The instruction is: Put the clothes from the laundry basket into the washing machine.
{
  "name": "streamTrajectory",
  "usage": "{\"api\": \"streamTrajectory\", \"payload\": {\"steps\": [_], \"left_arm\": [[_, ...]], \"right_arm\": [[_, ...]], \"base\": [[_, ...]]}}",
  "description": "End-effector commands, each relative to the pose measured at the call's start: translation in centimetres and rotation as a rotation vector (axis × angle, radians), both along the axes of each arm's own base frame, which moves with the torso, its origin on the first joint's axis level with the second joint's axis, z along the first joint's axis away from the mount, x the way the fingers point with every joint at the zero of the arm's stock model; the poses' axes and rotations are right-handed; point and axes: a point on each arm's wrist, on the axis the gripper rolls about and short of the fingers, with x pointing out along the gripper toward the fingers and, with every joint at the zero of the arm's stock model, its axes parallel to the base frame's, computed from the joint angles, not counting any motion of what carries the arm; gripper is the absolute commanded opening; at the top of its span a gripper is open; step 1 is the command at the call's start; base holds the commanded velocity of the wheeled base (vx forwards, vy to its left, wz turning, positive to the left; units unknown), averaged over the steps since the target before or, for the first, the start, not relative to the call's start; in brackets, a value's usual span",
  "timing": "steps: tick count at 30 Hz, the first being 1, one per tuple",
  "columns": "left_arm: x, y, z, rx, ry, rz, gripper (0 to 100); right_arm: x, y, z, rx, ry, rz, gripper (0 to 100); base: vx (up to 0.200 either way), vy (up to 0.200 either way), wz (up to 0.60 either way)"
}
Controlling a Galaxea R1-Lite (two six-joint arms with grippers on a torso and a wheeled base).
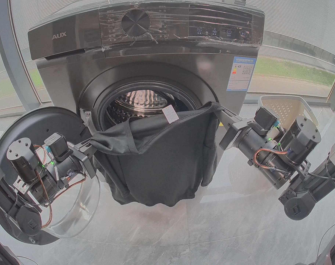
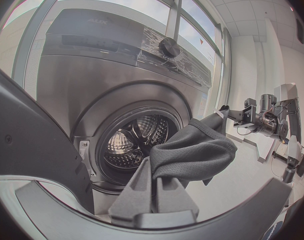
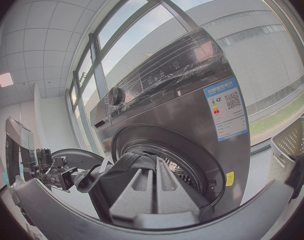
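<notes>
Bright daylight from windows (image 1: pixel 303 26), glare on floor (image 1: pixel 230 192), fisheye-bent wrist views.

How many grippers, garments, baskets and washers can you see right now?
Grippers: 2, left gripper and right gripper, both shut on the shirt
Garments: 2, the shirt and a dark piece hanging on the basket
Baskets: 1
Washer: 1
Total: 6
</notes>
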Motion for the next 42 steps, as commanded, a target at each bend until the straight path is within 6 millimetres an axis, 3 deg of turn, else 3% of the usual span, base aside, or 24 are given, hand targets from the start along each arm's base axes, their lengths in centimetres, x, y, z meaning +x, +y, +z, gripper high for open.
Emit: {"api": "streamTrajectory", "payload": {"steps": [1, 22, 42], "left_arm": [[0.5, 0.1, -0.1, 0.004, -0.003, 0.012, 0], [1.3, -0.8, 1.0, -0.044, -0.045, 0.029, 0], [0.9, -1.2, 0.8, -0.047, -0.029, 0.009, 0]], "right_arm": [[-0.2, 0.0, 0.4, 0.009, -0.011, -0.001, 0], [-0.3, -0.2, 0.2, 0.007, 0.003, -0.024, 0], [-0.5, -0.1, -0.4, -0.008, 0.023, -0.016, 0]], "base": [[0.0, 0.0, 0.0], [0.0, 0.0, 0.0], [0.0, 0.0, 0.0]]}}
